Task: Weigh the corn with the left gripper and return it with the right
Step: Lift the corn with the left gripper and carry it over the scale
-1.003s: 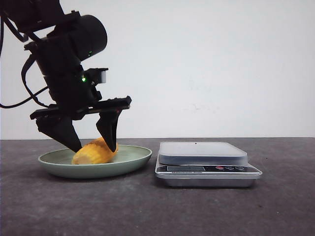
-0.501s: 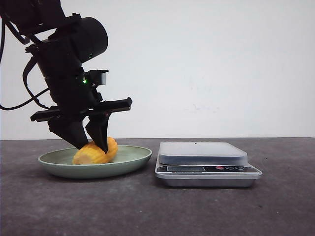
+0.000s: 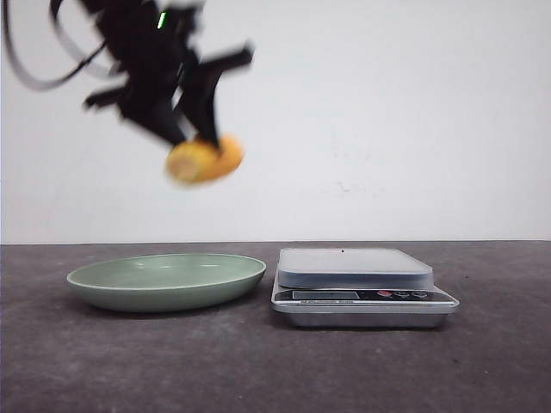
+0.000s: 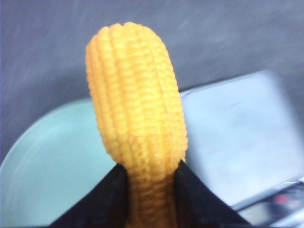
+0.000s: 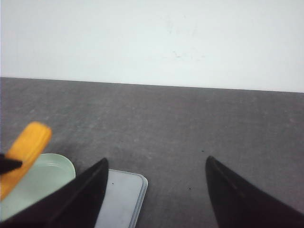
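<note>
Corn clamped in the left tool, high above the green plate, open air all around; scale just right of the plate; right tool spread wide, holding nothing.

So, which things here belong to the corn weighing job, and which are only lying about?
Belong to the job:
- short yellow-orange corn cob, held in the air
- black left pincer, shut on the cob
- silver digital kitchen scale, nothing on its platform
- pale green shallow plate, now without the cob
- black right pincer, open, waiting

Only lying about:
- nothing that I can see
</note>
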You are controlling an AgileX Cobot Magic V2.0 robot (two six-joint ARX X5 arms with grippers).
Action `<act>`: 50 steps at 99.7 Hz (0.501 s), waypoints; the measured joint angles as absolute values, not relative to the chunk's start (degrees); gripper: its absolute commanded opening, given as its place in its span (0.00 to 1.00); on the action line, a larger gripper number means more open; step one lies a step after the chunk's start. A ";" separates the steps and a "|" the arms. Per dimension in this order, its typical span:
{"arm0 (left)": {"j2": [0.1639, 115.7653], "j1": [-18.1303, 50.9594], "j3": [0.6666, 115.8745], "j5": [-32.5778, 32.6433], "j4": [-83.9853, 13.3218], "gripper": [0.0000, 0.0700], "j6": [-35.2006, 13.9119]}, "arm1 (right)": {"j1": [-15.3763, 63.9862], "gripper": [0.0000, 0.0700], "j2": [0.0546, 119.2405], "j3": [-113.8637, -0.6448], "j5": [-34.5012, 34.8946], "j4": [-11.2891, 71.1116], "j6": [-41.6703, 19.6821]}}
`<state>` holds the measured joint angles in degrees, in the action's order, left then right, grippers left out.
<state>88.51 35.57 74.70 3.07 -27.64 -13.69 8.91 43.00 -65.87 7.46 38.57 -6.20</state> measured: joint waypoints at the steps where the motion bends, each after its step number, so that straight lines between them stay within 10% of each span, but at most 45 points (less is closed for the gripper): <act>1: 88.53 35.90 75.11 3.05 -27.79 0.00 -13.50 | 8.91 0.58 43.00 -65.87 7.46 38.57 -6.20; 50: 104.27 45.34 90.67 2.02 -27.33 0.01 -12.21 | 8.91 0.58 43.00 -65.87 7.51 40.10 -6.20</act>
<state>104.27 45.34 90.67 2.02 -27.33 -12.21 8.91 43.00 -65.87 7.51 40.10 -6.20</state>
